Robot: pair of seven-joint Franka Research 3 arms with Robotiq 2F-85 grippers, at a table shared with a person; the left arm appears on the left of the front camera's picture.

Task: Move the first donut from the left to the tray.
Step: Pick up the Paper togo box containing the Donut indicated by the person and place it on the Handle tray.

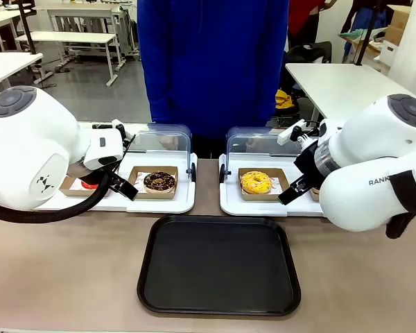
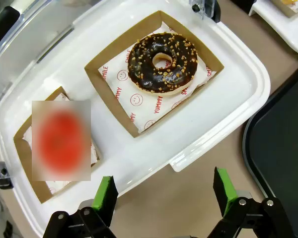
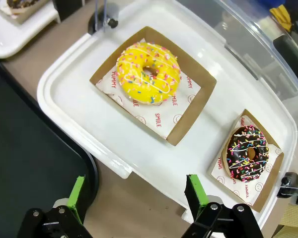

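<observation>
The first donut (image 2: 59,141), a red ring in a brown cardboard holder (image 2: 27,148), lies at the left end of a white tray (image 2: 198,124); its surface looks smeared in the left wrist view. In the front view the red donut (image 1: 89,184) peeks out from behind my left arm. My left gripper (image 2: 165,198) hovers open over the white tray's near rim, to the right of the red donut and touching nothing. The black tray (image 1: 218,263) lies bare at the table's front centre. My right gripper (image 3: 136,196) is open too, above the other white tray's near edge.
A chocolate donut with nuts (image 2: 161,62) sits next to the red one. A yellow donut (image 3: 149,73) and a sprinkled chocolate donut (image 3: 247,152) share the right white tray (image 3: 89,119). Clear domed lids (image 1: 168,139) stand open behind both trays. A person in blue (image 1: 211,62) stands at the far side.
</observation>
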